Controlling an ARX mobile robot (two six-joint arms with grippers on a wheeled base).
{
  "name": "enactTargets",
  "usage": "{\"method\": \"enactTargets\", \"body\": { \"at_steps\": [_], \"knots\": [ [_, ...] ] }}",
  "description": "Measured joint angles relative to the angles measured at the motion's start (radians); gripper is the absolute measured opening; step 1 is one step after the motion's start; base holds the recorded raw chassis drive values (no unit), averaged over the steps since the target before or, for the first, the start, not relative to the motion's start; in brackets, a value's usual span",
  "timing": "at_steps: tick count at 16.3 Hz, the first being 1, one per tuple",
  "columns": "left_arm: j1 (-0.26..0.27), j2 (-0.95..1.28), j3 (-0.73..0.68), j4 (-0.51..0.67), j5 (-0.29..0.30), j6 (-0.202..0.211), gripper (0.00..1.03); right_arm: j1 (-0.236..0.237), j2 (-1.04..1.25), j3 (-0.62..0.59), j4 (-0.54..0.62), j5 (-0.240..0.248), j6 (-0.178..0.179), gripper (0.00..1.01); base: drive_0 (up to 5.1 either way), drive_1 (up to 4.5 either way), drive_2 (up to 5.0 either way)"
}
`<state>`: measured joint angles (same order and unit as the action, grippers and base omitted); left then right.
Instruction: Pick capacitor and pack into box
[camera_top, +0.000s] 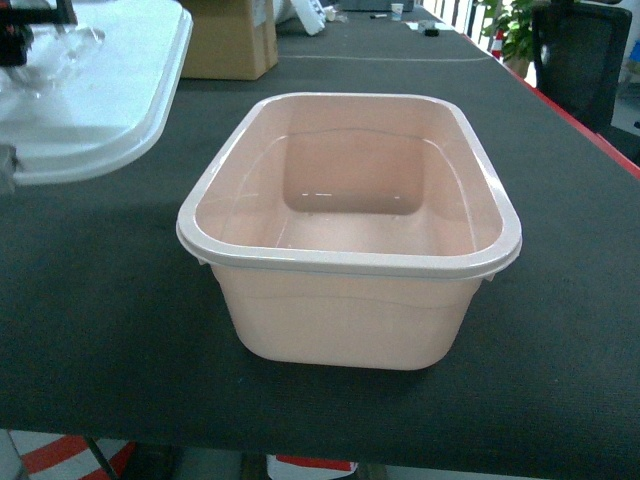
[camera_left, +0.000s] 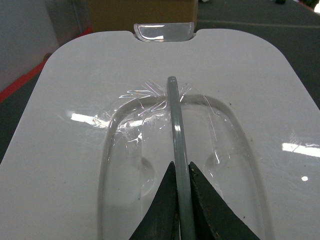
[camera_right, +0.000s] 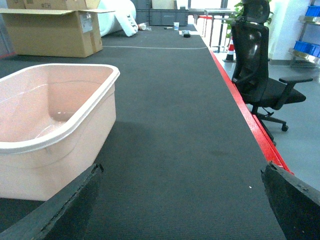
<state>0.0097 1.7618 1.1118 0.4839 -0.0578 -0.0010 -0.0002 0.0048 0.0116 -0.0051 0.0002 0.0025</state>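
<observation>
open pink box (camera_top: 350, 300), white lid (camera_top: 110, 90) beside

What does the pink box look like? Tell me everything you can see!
The box is a pale pink tub of smooth, shiny plastic with rounded corners and a thick, lighter rim. It stands upright and open on the dark table, and nothing is inside it. Its white lid is off, over to the left. No gripper touches the box.

Your left gripper (camera_left: 181, 187) is pinched on the lid handle (camera_left: 176, 130); your right gripper (camera_right: 182, 200) hangs spread wide.
</observation>
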Motion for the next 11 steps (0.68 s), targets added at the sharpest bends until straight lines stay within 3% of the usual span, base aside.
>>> {"method": "enactTargets", "body": {
  "at_steps": [3, 6, 7, 8, 11],
  "knots": [
    [-0.183, -0.103, 0.004, -0.062, -0.094, -0.051, 0.02, 0.0, 0.0, 0.0, 0.0, 0.0, 0.0, 0.98, 0.0, 0.0, 0.0],
    [-0.354, -0.111, 0.029, -0.119, -0.197, -0.059, 0.02, 0.0, 0.0, 0.0, 0.0, 0.0, 0.0, 0.98, 0.0, 0.0, 0.0],
    [-0.422, -0.108, 0.033, -0.131, -0.249, -0.06, 0.02, 0.0, 0.0, 0.0, 0.0, 0.0, 0.0, 0.98, 0.0, 0.0, 0.0],
    [-0.518, -0.077, 0.064, -0.152, -0.336, -0.06, 0.02, 0.0, 0.0, 0.0, 0.0, 0.0, 0.0, 0.98, 0.0, 0.0, 0.0],
    [-0.636, 0.022, 0.139, -0.197, -0.445, -0.069, 0.02, 0.0, 0.0, 0.0, 0.0, 0.0, 0.0, 0.98, 0.0, 0.0, 0.0]
  ]
}}
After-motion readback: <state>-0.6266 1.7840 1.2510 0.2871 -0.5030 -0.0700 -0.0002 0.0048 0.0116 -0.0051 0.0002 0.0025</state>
